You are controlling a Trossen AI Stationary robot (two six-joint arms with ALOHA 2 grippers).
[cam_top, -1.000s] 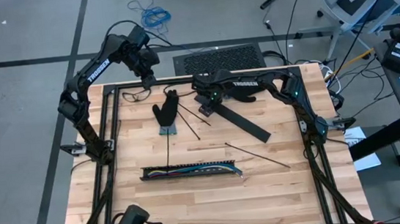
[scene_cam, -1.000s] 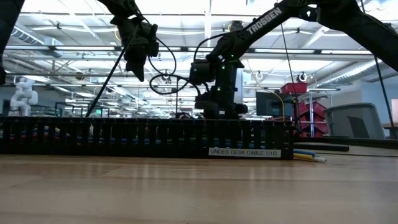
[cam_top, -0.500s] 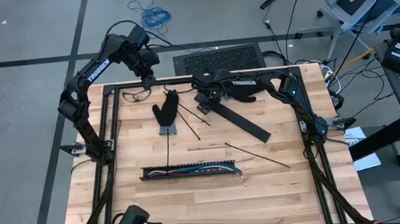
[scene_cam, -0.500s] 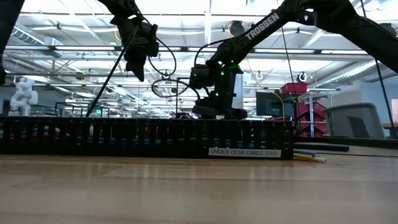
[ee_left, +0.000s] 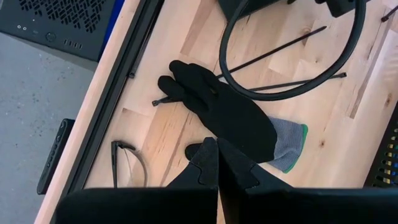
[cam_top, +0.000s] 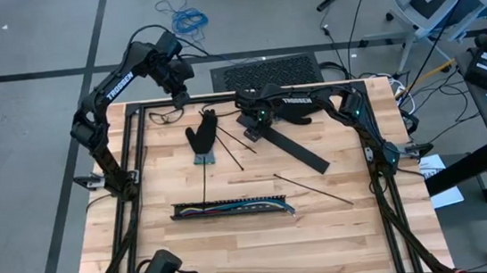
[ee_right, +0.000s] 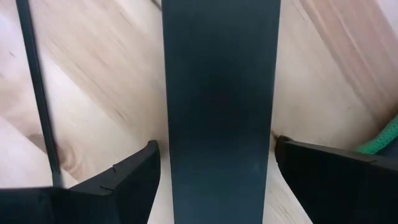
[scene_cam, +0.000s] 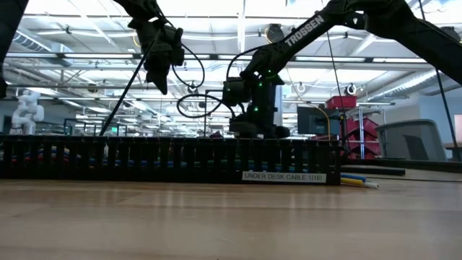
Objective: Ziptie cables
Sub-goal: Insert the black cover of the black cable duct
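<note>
The cables, thin multicoloured wires, lie inside a black slotted strip near the table's front; their ends stick out of it. A flat black strip lies slantwise at the centre back. My right gripper points down over its far end, open. Its fingers stand close on either side of the strip's long edges. My left gripper hangs shut above the far left edge, over a black glove, with nothing between its fingers.
The black glove lies left of the flat strip. Thin black sticks lie scattered on the wood. A pair of glasses rests near the far left edge. The table's near half in front of the slotted strip is bare wood.
My right gripper has sunk a little over the flat strip's far end and stays open. The left arm has kept still.
</note>
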